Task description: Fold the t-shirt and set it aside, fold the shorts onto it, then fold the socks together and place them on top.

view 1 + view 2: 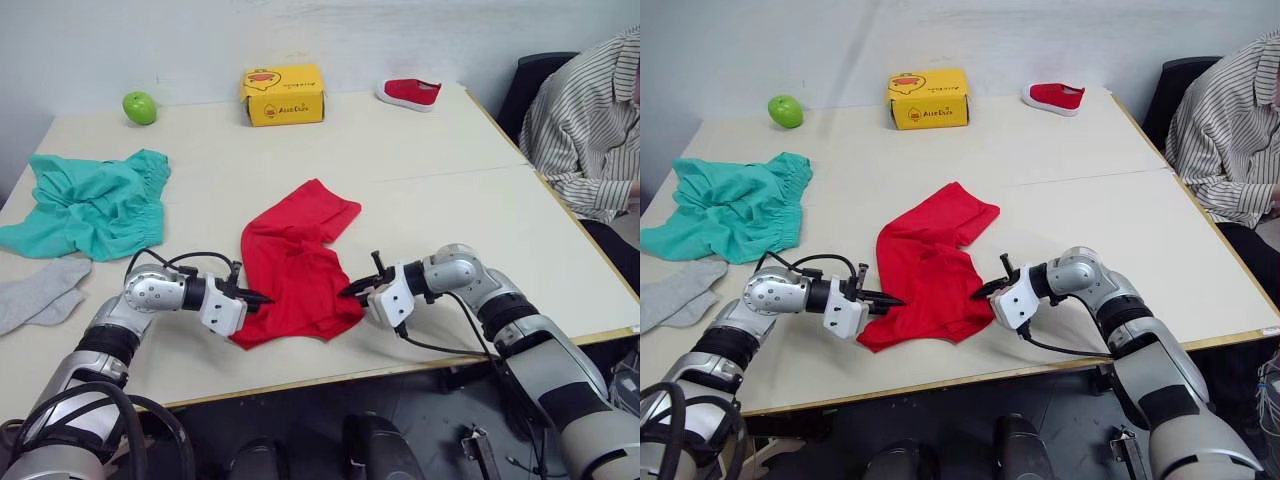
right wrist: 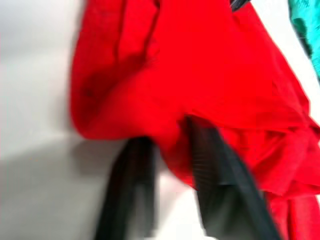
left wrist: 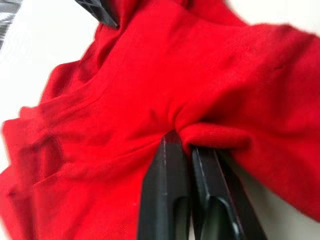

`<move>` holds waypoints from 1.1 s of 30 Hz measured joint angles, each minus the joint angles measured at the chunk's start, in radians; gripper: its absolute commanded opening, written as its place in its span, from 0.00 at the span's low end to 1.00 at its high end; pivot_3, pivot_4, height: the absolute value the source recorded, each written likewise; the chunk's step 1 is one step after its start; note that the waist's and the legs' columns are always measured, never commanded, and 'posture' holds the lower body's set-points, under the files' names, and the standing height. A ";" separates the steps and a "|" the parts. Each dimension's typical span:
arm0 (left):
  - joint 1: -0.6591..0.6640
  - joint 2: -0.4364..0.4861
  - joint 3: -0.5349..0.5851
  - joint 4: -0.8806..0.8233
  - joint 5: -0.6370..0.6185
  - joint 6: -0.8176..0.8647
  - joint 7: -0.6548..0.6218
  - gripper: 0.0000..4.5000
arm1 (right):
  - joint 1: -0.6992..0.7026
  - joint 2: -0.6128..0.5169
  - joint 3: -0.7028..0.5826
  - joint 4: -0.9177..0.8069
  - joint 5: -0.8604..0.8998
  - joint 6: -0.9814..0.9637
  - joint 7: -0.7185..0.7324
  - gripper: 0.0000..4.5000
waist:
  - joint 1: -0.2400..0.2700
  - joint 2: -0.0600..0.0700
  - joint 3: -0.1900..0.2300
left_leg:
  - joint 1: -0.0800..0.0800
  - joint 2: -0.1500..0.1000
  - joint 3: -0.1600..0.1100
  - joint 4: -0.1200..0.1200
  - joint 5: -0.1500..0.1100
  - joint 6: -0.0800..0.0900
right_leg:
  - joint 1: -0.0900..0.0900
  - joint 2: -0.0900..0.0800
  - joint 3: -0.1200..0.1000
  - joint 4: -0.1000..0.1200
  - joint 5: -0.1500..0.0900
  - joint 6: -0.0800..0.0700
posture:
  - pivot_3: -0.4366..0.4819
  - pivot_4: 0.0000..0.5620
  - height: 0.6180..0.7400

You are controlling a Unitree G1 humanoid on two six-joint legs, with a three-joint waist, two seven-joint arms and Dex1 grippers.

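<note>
Left eye view sets the red t-shirt (image 1: 298, 262) as the landmark, bunched near the front edge of the pale tabletop (image 1: 450, 200). At its near left edge the left pincer (image 1: 257, 298) touches the cloth; from the left wrist its two black fingers (image 3: 165, 195) lie pressed together with a fold of red fabric nipped at their tips. At the shirt's near right edge the right pincer (image 1: 349, 291) meets the hem; from the right wrist its fingers (image 2: 212, 165) stand apart, with red cloth draped between and over them, so whether they grip it cannot be told. Left of the t-shirt lie the grey socks (image 1: 38, 292) near the front edge, and beyond them the teal shorts (image 1: 92, 203), crumpled. Farther back than the shirt sit a yellow box (image 1: 284, 94), a green apple (image 1: 140, 107) to its left and a small red shoe (image 1: 409, 93) to its right. A person in a striped shirt (image 1: 588, 130) sits off to the far right of the t-shirt.
</note>
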 measured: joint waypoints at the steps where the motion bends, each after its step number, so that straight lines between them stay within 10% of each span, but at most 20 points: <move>1: 0.010 -0.008 -0.001 -0.017 -0.017 0.016 -0.014 0.00 | 0.005 -0.010 0.000 -0.015 0.012 0.016 0.011 0.01 | 0.000 0.001 0.000 | 0.000 0.000 0.000 0.000 0.000 0.000 | 0.000 0.000 0.000 0.000 0.000 0.000 | 0.48 0.27 1.00; 12: 0.212 0.018 0.054 -0.450 -0.292 0.407 -0.139 0.00 | 0.196 -0.237 -0.046 -0.402 0.230 0.393 0.216 0.01 | 0.011 0.001 0.005 | -0.005 0.002 -0.004 -0.001 -0.002 0.001 | -0.001 -0.002 0.000 -0.005 0.000 0.000 | 0.48 0.27 1.00; 25: 0.557 0.146 0.115 -0.926 -0.318 0.751 -0.090 0.00 | 0.712 -0.601 -0.166 -1.171 0.502 1.050 0.322 0.01 | 0.028 0.001 0.009 | -0.006 0.004 -0.005 -0.004 -0.006 0.000 | -0.002 0.000 -0.001 -0.013 0.000 0.000 | 0.48 0.27 1.00; 33: 0.676 0.196 0.167 -1.123 -0.326 0.943 -0.039 0.00 | 0.855 -0.623 -0.233 -1.343 0.556 1.194 0.298 0.01 | 0.029 -0.002 0.011 | -0.008 0.004 -0.005 -0.004 -0.010 0.004 | -0.002 0.001 -0.001 -0.017 0.000 0.000 | 0.48 0.27 1.00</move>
